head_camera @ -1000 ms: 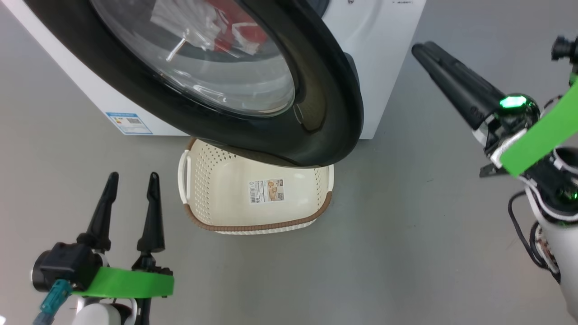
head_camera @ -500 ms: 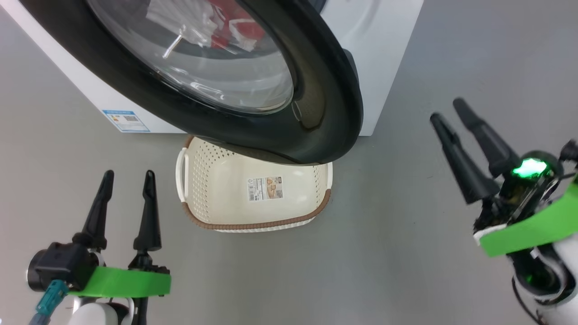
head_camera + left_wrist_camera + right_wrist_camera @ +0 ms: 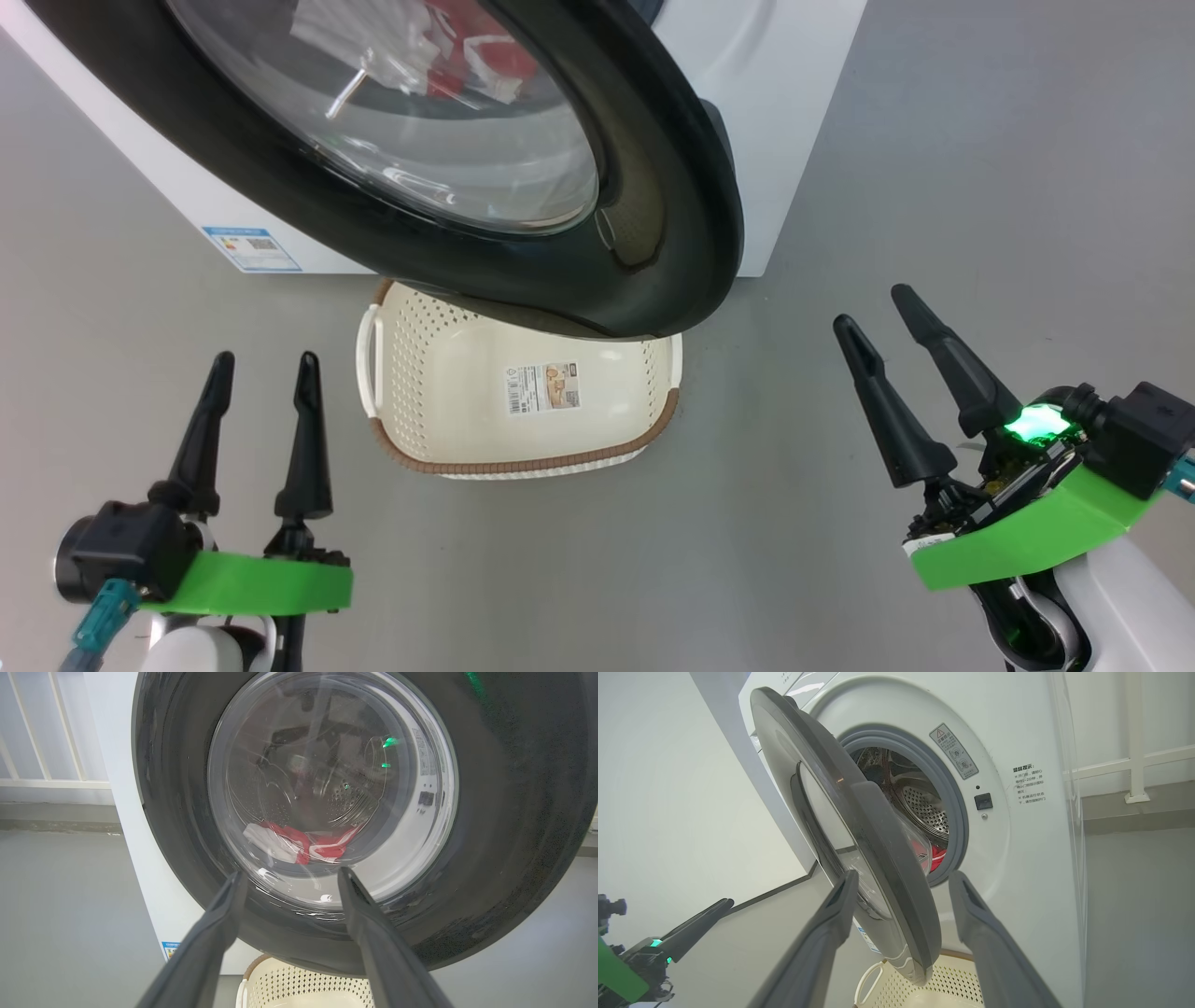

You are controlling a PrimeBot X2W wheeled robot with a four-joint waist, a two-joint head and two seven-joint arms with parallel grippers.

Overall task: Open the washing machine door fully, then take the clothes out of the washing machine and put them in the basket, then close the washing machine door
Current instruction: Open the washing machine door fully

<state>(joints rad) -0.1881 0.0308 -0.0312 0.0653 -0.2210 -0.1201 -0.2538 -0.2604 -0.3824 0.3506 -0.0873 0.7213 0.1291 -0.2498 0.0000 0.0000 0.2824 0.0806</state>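
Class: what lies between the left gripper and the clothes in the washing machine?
The partly open door: in the left wrist view the left gripper points at its glass window, and the clothes show through that glass.

The left end effector [image 3: 265,357] hangs left of the basket [image 3: 523,464], its two dark fingers spread, empty, pointing up the head view. The right end effector [image 3: 872,306] hangs right of the basket, fingers likewise apart, empty, tilted leftward.

One washing machine [image 3: 794,112], with one door [image 3: 672,205]. One basket [image 3: 523,462] in front of the washing machine. Two grippers: left gripper [image 3: 265,359], right gripper [image 3: 872,306]. Clothes [image 3: 327,849] inside: number unclear.
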